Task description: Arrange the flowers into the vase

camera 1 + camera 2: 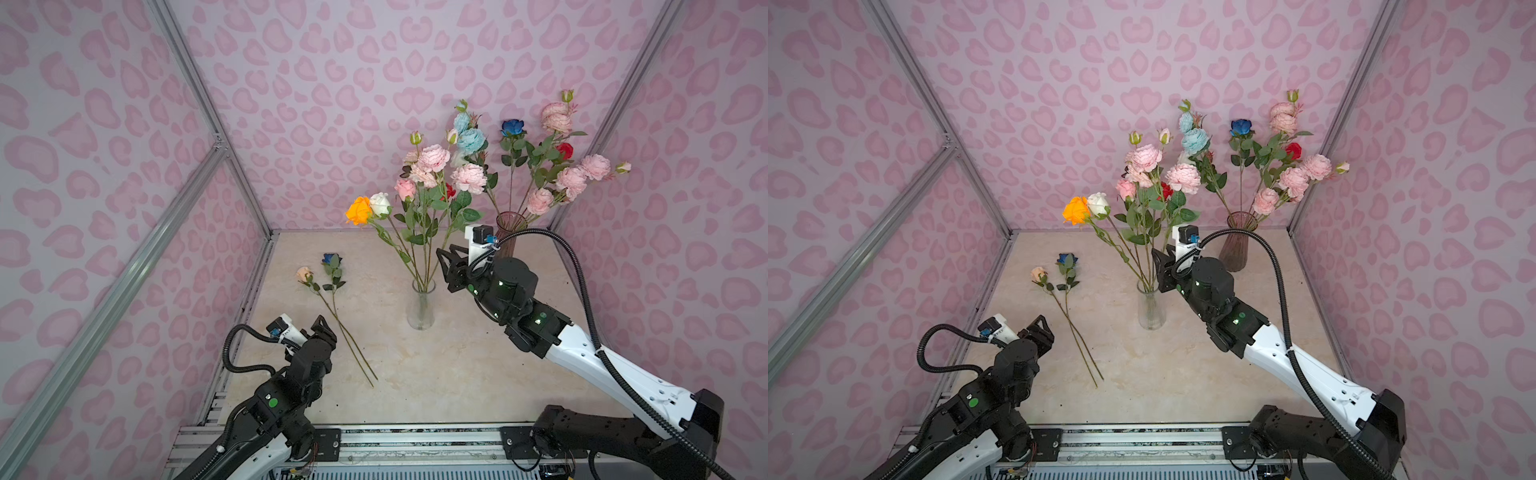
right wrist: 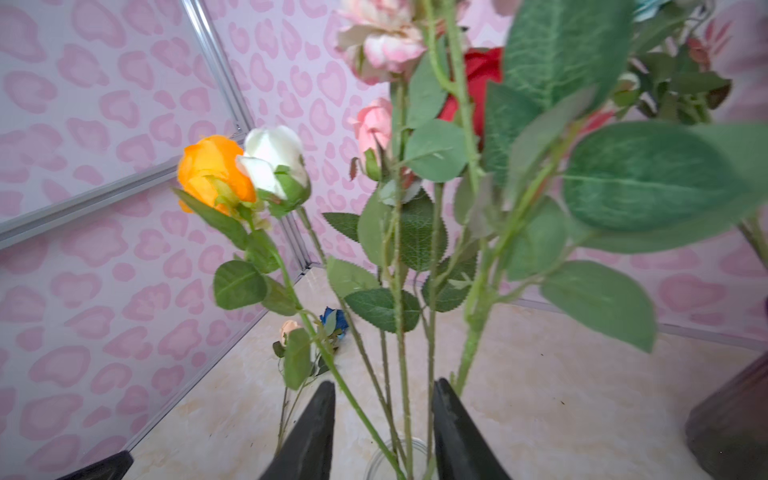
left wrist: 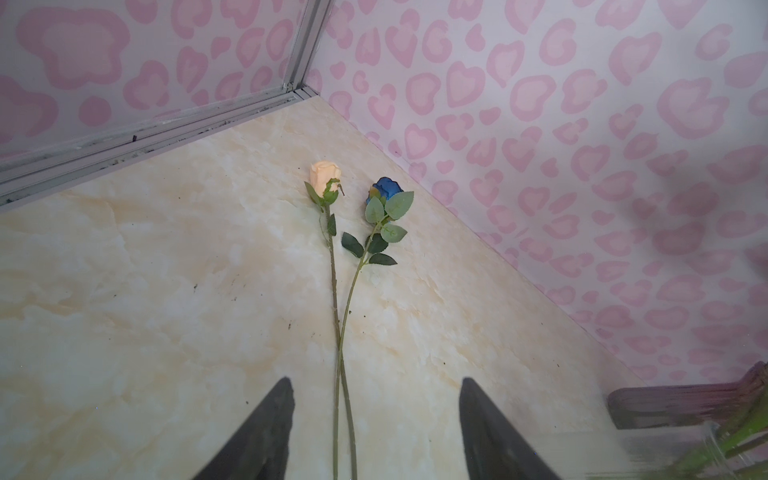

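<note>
A clear glass vase point(image 1: 420, 309) point(image 1: 1151, 309) stands mid-table and holds several flowers: an orange rose point(image 1: 358, 210), a white rose point(image 1: 380, 203), pink peonies point(image 1: 433, 158) and a red rose. My right gripper point(image 1: 446, 255) point(image 2: 384, 382) hangs open just above the vase's rim point(image 2: 372, 459), with several green stems just ahead of its fingertips and none pinched. A peach rose point(image 1: 304, 274) point(image 3: 325, 176) and a dark blue rose point(image 1: 331, 259) point(image 3: 385, 191) lie on the table, stems crossed. My left gripper point(image 1: 326, 328) point(image 3: 376, 380) is open over their lower stems, not touching them.
A purple vase point(image 1: 509, 232) point(image 1: 1235, 243) at the back right holds more flowers: light blue, dark blue, red and pink. Pink patterned walls close in the marble table point(image 1: 457, 374) on three sides. An aluminium rail point(image 1: 253, 286) runs along its left edge.
</note>
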